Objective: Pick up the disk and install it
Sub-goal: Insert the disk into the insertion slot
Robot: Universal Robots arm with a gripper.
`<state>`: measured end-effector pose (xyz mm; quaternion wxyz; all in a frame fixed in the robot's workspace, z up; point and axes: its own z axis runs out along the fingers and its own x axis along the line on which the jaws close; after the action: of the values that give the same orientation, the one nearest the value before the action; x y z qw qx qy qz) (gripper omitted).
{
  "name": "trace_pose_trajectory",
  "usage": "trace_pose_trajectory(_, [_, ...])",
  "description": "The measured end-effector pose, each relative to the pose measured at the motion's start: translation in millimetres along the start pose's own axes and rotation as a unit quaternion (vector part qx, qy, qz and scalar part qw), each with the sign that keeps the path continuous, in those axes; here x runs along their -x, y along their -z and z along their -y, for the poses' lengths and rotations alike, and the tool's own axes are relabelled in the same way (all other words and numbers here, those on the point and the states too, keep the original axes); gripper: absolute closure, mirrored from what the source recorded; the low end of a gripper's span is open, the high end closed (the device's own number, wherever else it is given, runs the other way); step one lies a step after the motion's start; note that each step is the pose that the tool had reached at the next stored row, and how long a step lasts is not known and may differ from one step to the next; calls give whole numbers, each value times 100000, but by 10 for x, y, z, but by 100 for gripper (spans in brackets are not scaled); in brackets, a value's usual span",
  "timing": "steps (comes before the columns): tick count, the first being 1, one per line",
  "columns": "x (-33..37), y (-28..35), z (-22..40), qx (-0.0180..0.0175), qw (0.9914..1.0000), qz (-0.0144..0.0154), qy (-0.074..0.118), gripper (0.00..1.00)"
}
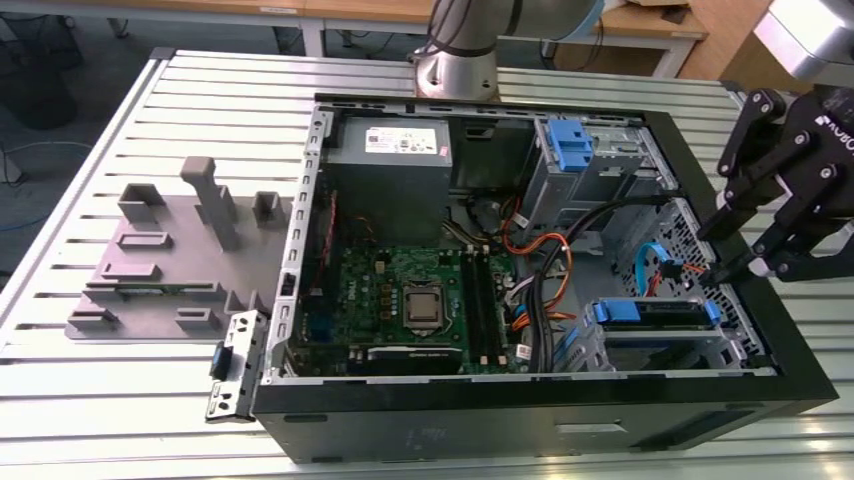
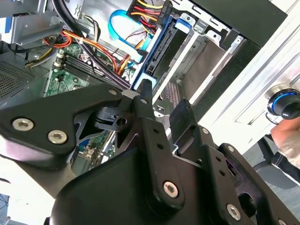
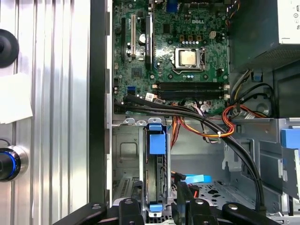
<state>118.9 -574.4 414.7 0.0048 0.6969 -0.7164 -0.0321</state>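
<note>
While the tool (image 1: 745,262) hangs over the side of the open computer case (image 1: 534,412) at the exterior view's right, its fingers (image 3: 132,208) stand apart, released, with nothing held between them. The disk (image 1: 650,312) sits on edge inside the metal drive cage (image 1: 667,350), in the corner of the case nearest the tool. Blue plastic shows at both of its ends. In the first wrist view the disk (image 3: 157,164) stands upright in its slot, with a blue rail on the side facing the motherboard (image 3: 178,47). The two fingers frame it, one on each side. In the exterior view the tool is above the disk and looks clear of it.

Orange and black cables (image 1: 554,250) run from the middle of the case toward the cage. A light-blue flat cable (image 1: 650,262) loops just beside the disk. The green motherboard lies flat in the case, with its bare processor near the middle. A grey power-supply box (image 1: 390,150) fills the far corner, and a bright-blue latch piece (image 1: 567,145) stands upright next to it. On the slatted metal table (image 1: 107,400), at the exterior view's left of the case, rests a grey moulded fixture (image 1: 160,260).
</note>
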Motion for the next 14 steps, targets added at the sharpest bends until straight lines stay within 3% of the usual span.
trace_pose_trajectory(14, [4, 91, -5, 2, 100000, 0, 2, 58])
